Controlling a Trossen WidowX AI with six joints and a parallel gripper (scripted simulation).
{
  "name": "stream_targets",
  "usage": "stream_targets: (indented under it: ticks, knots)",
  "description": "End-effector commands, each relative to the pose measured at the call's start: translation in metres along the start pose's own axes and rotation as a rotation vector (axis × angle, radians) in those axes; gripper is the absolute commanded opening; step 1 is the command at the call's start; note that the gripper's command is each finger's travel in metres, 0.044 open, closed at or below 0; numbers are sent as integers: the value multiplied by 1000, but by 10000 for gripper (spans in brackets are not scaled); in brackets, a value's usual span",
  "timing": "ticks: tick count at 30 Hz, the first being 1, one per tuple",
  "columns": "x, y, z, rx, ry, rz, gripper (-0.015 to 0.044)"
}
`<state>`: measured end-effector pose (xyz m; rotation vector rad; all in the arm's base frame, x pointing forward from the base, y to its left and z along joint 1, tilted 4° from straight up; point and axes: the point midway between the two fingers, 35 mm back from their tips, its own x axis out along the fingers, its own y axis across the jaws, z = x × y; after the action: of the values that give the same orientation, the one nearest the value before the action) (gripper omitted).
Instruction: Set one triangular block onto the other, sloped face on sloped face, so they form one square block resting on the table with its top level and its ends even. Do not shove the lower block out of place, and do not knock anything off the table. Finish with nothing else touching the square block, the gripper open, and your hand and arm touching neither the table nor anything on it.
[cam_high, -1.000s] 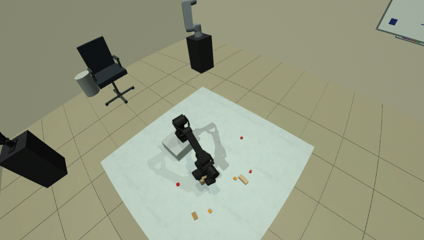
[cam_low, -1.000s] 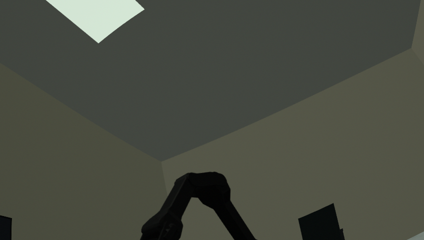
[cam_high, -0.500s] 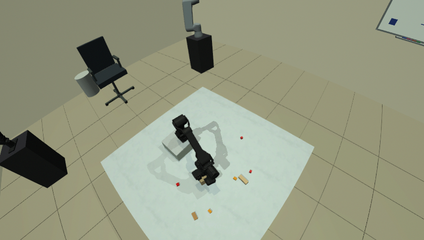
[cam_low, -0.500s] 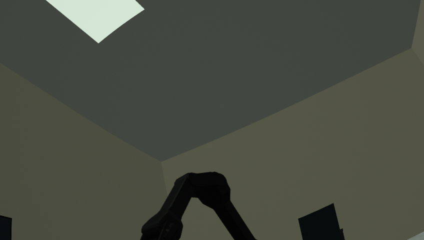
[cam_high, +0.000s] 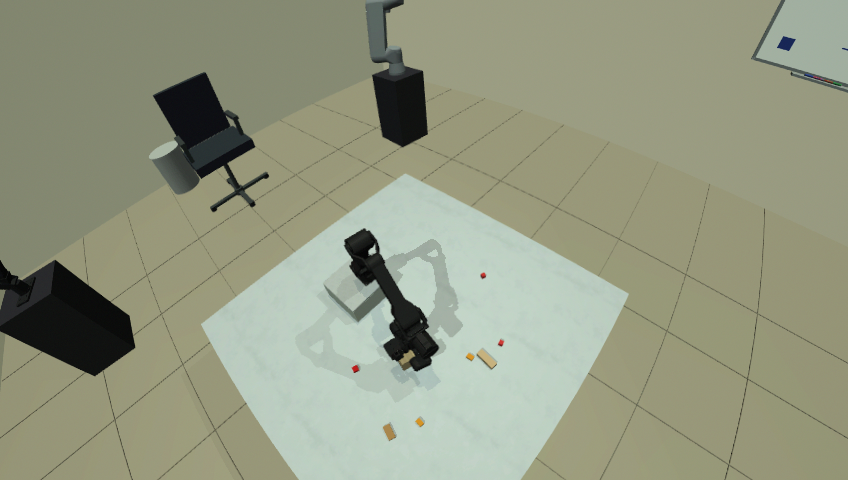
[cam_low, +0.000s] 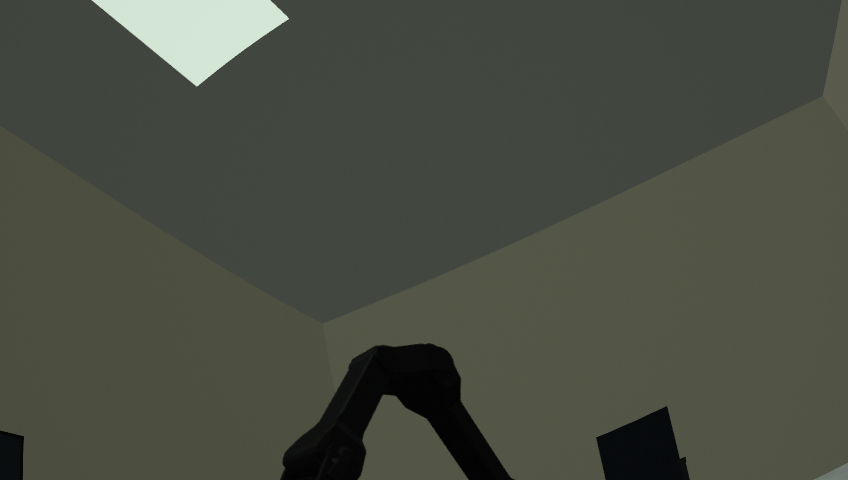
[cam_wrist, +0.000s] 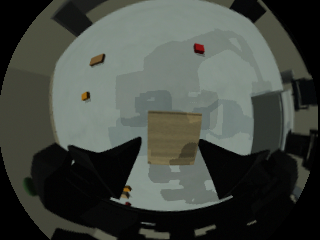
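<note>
A tan wooden block (cam_high: 406, 361) (cam_wrist: 173, 135) sits under the hand, its squarish top face showing in the wrist view with a thin darker strip along its far edge. The sloped faces and any seam between two triangular blocks are hidden, so I cannot tell from here whether it is one piece or two. My gripper (cam_high: 408, 357) (cam_wrist: 170, 141) is open, its fingers on either side of the block. A gap shows between the left finger and the block; the right fingertip looks very near its right edge, and touching cannot be told. The exterior view shows only the upper arm.
On the white table top (cam_high: 535, 285) lie a brown block (cam_high: 389, 431) (cam_wrist: 97, 60), a long pale block (cam_high: 486, 358), orange cubes (cam_high: 419, 421) (cam_high: 470, 356) (cam_wrist: 85, 96) and red cubes (cam_high: 355, 368) (cam_high: 501, 342) (cam_high: 483, 275) (cam_wrist: 199, 48). The arm's grey base box (cam_high: 355, 300) stands behind the hand.
</note>
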<state>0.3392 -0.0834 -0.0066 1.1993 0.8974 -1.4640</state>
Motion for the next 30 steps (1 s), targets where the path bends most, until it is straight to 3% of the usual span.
stream_targets:
  ticks: [1, 6, 14, 30]
  knots:
    - [0, 0, 0, 0, 0, 0, 440]
    - [-3, 1, 0, 0, 0, 0, 440]
    - [-108, 1, 0, 0, 2, 0, 440]
    - [-108, 5, -2, -6, 5, 21, 440]
